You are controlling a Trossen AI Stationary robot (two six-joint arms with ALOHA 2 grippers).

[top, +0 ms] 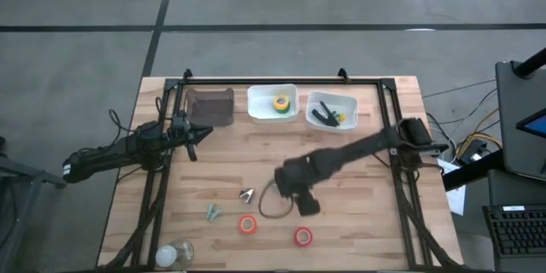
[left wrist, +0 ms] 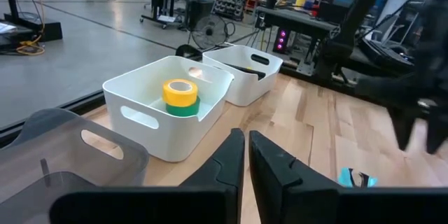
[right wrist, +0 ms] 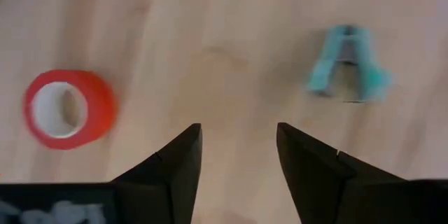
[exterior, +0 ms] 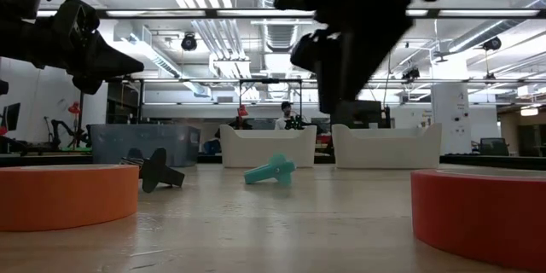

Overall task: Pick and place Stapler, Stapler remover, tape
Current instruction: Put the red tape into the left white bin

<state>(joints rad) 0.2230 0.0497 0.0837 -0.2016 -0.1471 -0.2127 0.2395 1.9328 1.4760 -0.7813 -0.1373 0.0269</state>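
Two red tape rolls (top: 247, 224) (top: 303, 236) lie flat near the table's near edge. A yellow roll stacked on a green one (left wrist: 180, 96) sits in the middle white bin (top: 256, 113). The black stapler (top: 322, 116) lies in the right white bin (top: 351, 102). A teal staple remover (right wrist: 346, 63) and a dark one (top: 247, 194) lie on the wood. My right gripper (right wrist: 238, 147) hovers open above bare wood, pointing down, with a red roll (right wrist: 66, 108) and the teal remover ahead of it. My left gripper (left wrist: 246, 161) is shut in the air near the dark bin (top: 211, 107).
Three bins line the far edge, the dark grey one leftmost. A thin dark cable loop (top: 271, 206) lies beside my right gripper. A pale bulb-like object (top: 175, 254) sits at the near left corner. Bare wood stretches between the bins and the small items.
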